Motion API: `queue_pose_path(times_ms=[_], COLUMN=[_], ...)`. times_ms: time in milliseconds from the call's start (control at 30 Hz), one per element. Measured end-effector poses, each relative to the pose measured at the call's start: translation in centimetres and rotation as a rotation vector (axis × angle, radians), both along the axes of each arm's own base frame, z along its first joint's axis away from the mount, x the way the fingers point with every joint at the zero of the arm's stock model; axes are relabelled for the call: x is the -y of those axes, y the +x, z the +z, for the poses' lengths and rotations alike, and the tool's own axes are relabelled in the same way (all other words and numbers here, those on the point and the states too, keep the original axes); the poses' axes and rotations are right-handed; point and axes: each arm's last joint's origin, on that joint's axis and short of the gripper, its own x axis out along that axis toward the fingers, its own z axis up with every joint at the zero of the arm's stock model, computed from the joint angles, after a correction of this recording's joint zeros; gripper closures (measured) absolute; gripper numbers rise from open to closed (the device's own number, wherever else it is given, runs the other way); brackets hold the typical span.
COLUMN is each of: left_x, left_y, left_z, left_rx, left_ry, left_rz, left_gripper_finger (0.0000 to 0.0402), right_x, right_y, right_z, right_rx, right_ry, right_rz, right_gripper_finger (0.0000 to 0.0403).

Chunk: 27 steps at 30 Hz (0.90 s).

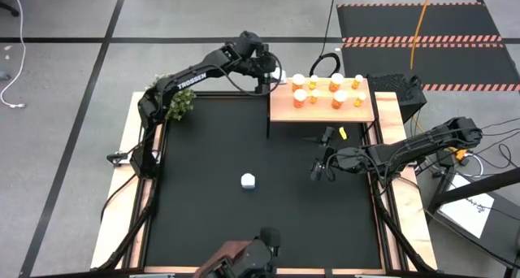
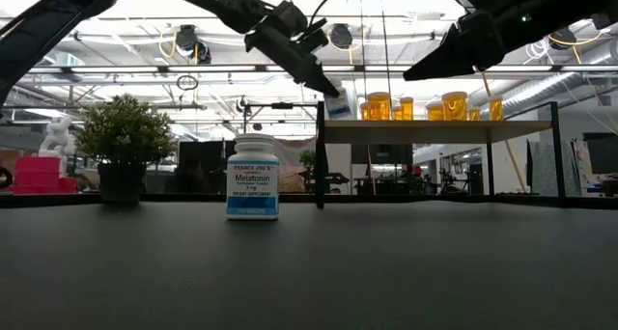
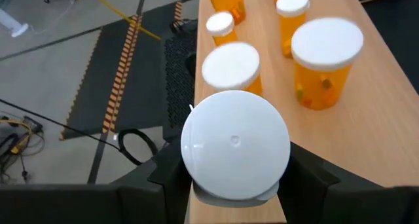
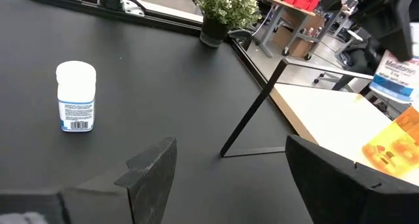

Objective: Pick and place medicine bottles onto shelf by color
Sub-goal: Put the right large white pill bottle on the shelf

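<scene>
- Your left gripper [image 3: 236, 185] is clamped on a white bottle [image 3: 236, 152], tilted at the shelf's [image 1: 325, 111] 9 o'clock end.
- Orange bottles [image 1: 337, 91] crowd the shelf top; the nearest orange bottle [image 3: 231, 67] stands just beside the held one.
- Your right gripper [image 4: 229, 178] hangs with its fingers spread and empty over the black mat [image 1: 211, 188], at 3 o'clock.
- A second white bottle [image 1: 249, 181] stands alone mid-mat.
- The potted plant [image 1: 177, 103] sits at 10 o'clock.
</scene>
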Motion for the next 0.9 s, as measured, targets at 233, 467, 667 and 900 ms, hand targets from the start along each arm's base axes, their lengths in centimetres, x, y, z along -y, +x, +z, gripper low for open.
queue_pose_path(times_ms=[233, 467, 667, 900], left_x=[-0.2, -0.3, -0.3, -0.4], left_y=[0.3, 0.5, 0.5, 0.5], left_z=[-1.2, -1.8, -1.9, -2.0], left_rx=[-0.037, -0.047, -0.047, -0.048], left_ry=[-0.020, -0.044, -0.047, -0.054], left_rz=[-0.003, -0.001, 0.001, 0.004], left_gripper_finger=[0.0216, 0.0216, 0.0215, 0.0190], right_x=[0.0, 0.0, 0.0, 0.0], right_y=[0.0, 0.0, 0.0, 0.0], right_z=[0.0, 0.0, 0.0, 0.0], right_rx=[0.001, 0.001, 0.001, 0.001], right_ry=[0.000, 0.001, 0.001, 0.001], right_rz=[0.000, 0.001, 0.001, 0.001], right_gripper_finger=[0.0124, 0.0124, 0.0124, 0.0124])
